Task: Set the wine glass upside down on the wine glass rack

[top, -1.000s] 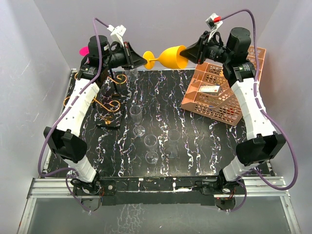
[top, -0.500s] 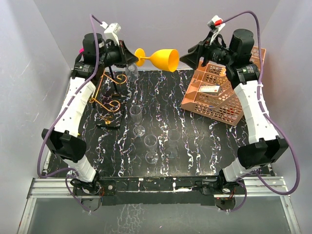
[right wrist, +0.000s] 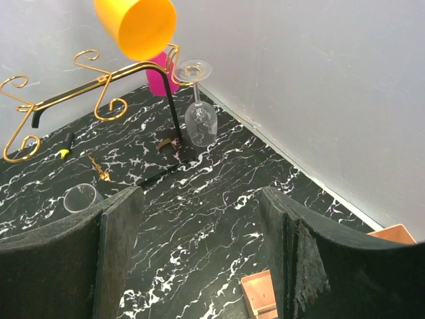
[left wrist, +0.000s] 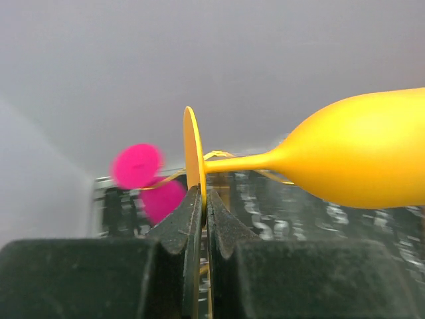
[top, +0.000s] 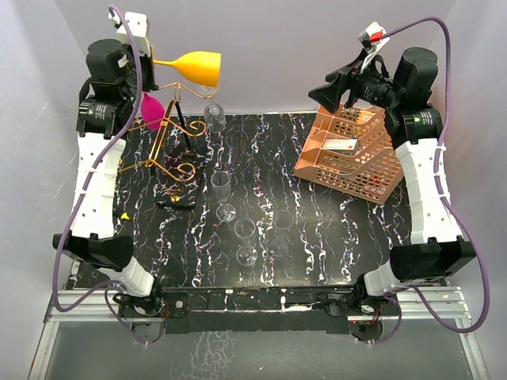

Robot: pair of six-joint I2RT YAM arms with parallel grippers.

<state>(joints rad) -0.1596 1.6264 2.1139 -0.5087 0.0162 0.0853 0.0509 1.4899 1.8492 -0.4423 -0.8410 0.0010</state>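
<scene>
I see the yellow wine glass (top: 198, 66) lying on its side high in the air, foot pinched in my left gripper (left wrist: 202, 194), open bowl pointing right, just above the gold wire rack (right wrist: 99, 82) at far left, dark post upright, scrolled arms spreading

L fingers (top: 147, 57) grip yel. glass (top: 196, 66) sideways.

Probably a robot lab, plain grey enclosure walls (top: 277, 32), marbled tabletop (top: 333, 237)
</scene>
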